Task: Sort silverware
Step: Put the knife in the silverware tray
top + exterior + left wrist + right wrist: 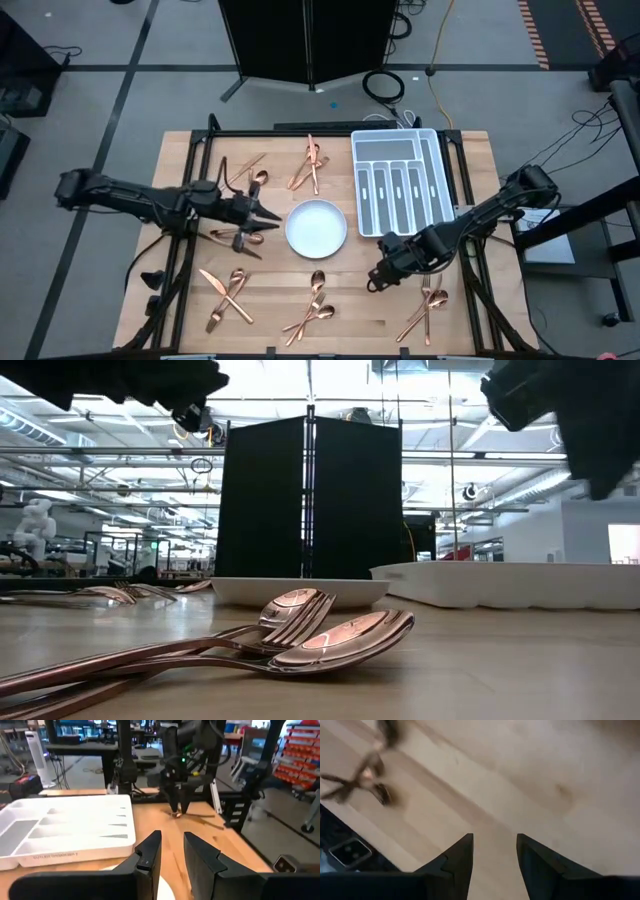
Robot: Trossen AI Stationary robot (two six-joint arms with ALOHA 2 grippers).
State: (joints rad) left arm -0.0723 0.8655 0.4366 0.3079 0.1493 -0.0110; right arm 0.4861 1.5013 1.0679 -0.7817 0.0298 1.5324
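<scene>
Closest to the low camera, a spoon (345, 638) and fork (296, 612) lie crossed on the wooden table (520, 670), bowls toward the middle of the frame, handles running off lower left. Behind them sits the round white plate (300, 591), with the white cutlery tray (520, 585) to its right.

High view, bottom edge up: copper silverware lies in loose crossed piles — lower left (228, 296), lower centre (315, 305), lower right (428, 310). Mid-frame, the plate (316, 227) sits at centre. Another pile (240, 238) lies just left of it, under the left arm. Upper part of the table: a small group (252, 178) at left, another (310, 168) near top centre, and the tray (402, 180) at upper right, compartments showing no cutlery.

Right gripper (378, 275) hangs right of centre, below the tray, pointing down at bare wood; wrist view shows its fingers (455, 857) spread apart, nothing between them.

Left gripper (268, 215) sits left of the plate, aimed toward it; fingers (150, 852) parted with a narrow gap, holding nothing.
</scene>
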